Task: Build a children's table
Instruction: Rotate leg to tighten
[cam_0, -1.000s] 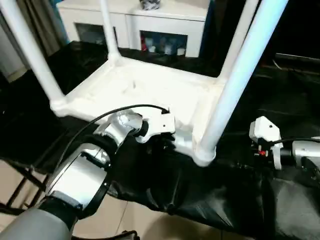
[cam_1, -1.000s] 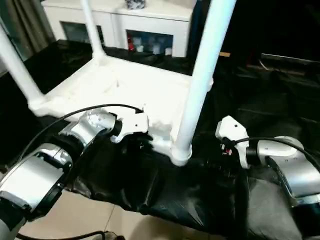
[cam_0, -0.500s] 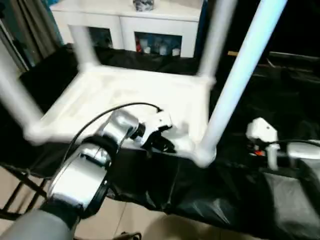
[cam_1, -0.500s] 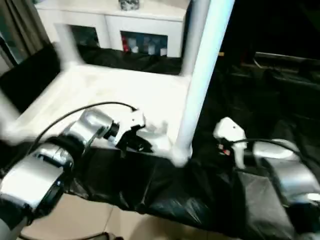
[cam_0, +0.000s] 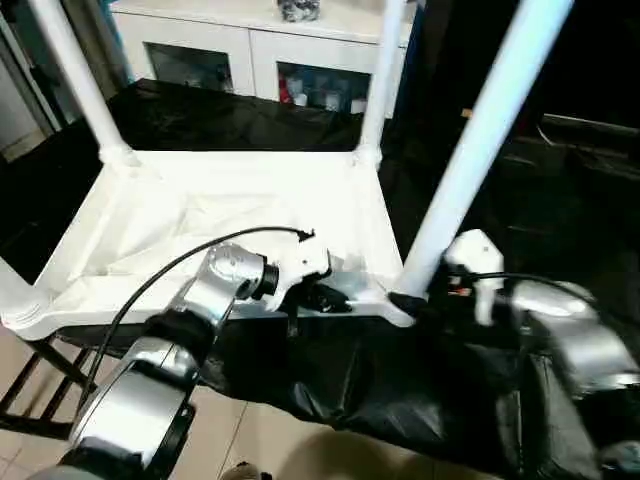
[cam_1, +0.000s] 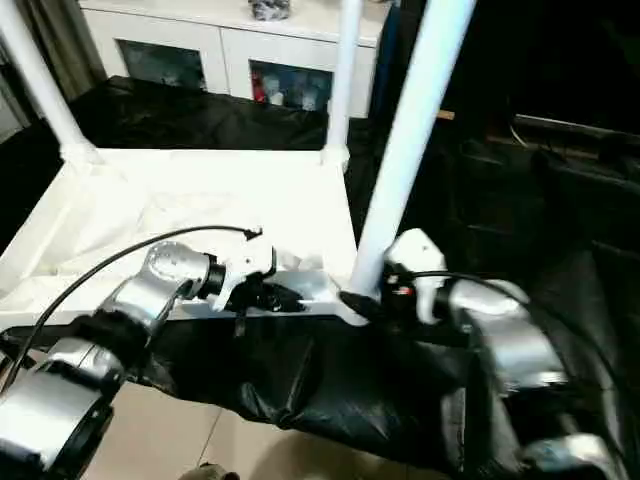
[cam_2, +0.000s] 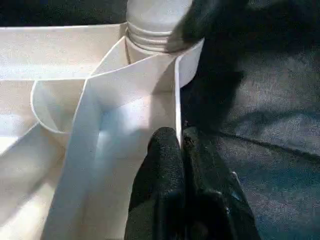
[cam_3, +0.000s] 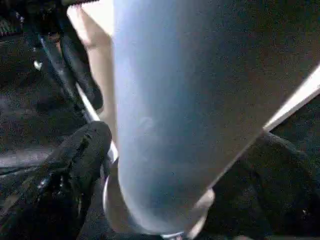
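White plastic tabletop (cam_0: 220, 215) lies upside down on our black work table (cam_0: 560, 200), our left gripper (cam_2: 181, 145) pinching its near rim, our right gripper (cam_3: 165, 165) open around the upright near-right leg (cam_0: 470, 150).

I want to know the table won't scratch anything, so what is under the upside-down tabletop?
The tabletop lies on a table covered in black sheeting, with its near-left corner overhanging the edge above tiled floor. Whatever lies directly beneath the tabletop is hidden by it.

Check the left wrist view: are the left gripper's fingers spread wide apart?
No. The left gripper has its two black fingers pressed together on the thin white rim of the tabletop.
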